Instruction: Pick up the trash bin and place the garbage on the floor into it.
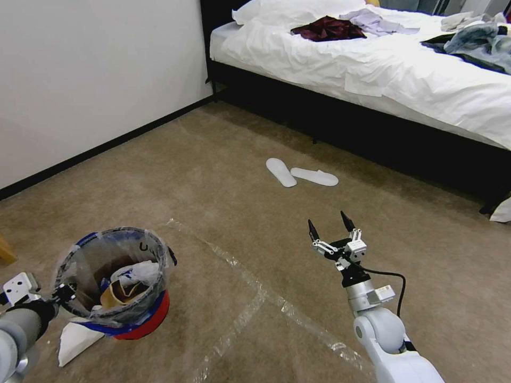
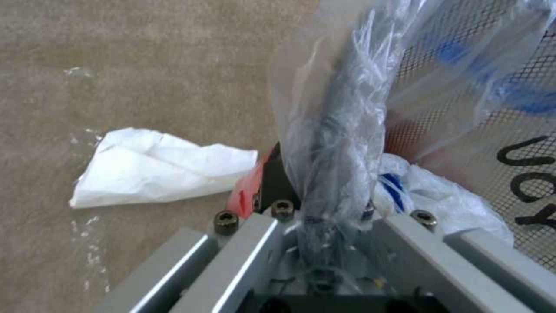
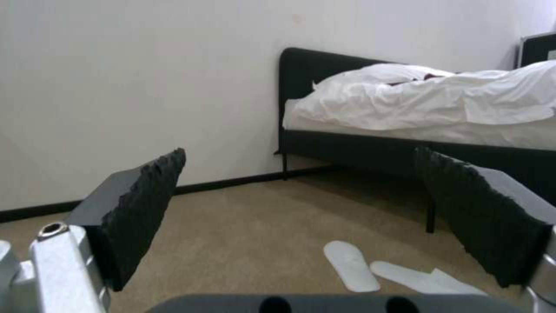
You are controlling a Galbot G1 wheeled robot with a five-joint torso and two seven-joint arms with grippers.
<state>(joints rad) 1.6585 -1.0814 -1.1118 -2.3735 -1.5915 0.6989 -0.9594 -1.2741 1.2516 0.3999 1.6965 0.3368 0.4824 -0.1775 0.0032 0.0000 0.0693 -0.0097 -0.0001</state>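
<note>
Head view shows the bin (image 1: 120, 282) tilted at the near left of the carpet (image 1: 223, 175), its bagged rim pinched by the left gripper (image 1: 65, 292). Left wrist view has the fingers closed on the crinkled plastic and rim (image 2: 333, 143). Brown paper and white scraps lie inside the bin (image 1: 128, 284). A white tissue (image 1: 74, 340) lies on the carpet just beside the bin's base, perhaps touching it. The right gripper (image 1: 332, 227) hangs above mid-carpet, fingers spread wide and holding nothing. Two white slippers (image 1: 301, 174) lie farther off, near the bed (image 1: 372, 69). Clear tape lines (image 1: 266, 298) cross the carpet between bin and right arm.
</note>
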